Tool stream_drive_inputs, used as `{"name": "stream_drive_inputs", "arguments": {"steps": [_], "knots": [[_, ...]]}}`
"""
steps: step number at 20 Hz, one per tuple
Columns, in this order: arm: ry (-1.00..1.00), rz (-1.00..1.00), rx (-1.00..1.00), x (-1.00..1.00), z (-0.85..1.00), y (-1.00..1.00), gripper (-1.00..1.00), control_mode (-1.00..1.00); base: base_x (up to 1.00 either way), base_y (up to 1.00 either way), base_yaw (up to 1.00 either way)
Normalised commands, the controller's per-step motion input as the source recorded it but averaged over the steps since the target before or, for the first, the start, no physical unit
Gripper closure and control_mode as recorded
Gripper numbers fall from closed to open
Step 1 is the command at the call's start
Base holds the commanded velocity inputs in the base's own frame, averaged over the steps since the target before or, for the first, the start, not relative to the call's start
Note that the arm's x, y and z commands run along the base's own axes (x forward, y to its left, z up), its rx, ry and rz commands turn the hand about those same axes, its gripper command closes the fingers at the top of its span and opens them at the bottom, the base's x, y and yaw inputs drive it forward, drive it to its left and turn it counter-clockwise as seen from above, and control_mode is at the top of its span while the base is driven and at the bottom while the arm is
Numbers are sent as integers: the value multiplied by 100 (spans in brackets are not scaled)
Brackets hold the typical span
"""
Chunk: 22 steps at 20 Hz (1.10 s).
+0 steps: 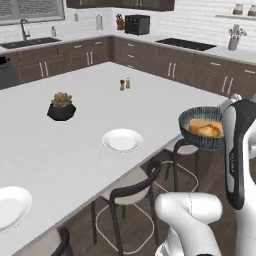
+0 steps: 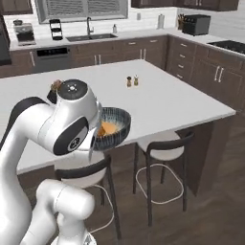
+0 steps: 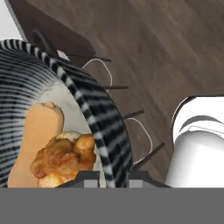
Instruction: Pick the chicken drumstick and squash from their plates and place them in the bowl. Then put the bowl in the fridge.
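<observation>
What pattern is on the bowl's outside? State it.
Dark with pale ribbed stripes on the bowl; clearest in the hand view.

- A black plant pot with a succulent stood on the white island counter.
- Two small shakers stood together further back.
- Dark stools sat at the island's edge.
- A toaster oven rested on the back counter.

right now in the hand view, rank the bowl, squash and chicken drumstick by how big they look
1. bowl, largest by far, running off the frame's left edge.
2. squash, partly covered by the drumstick.
3. chicken drumstick, close to the squash in visible area, so that order is unsure.
</observation>
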Motion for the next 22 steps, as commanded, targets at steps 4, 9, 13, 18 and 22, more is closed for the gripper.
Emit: {"name": "stream_drive_inputs", "arguments": {"steps": [4, 9, 13, 18, 22], "knots": [[0, 0, 0, 0, 0, 0, 100, 100, 0, -36, -88], [0, 0, 0, 0, 0, 0, 100, 100, 9, -55, -78], [0, 0, 0, 0, 0, 0, 100, 100, 92, -51, -53], [0, 0, 0, 0, 0, 0, 100, 100, 100, -33, -39], [0, 0, 0, 0, 0, 0, 100, 100, 100, -4, -30]]}}
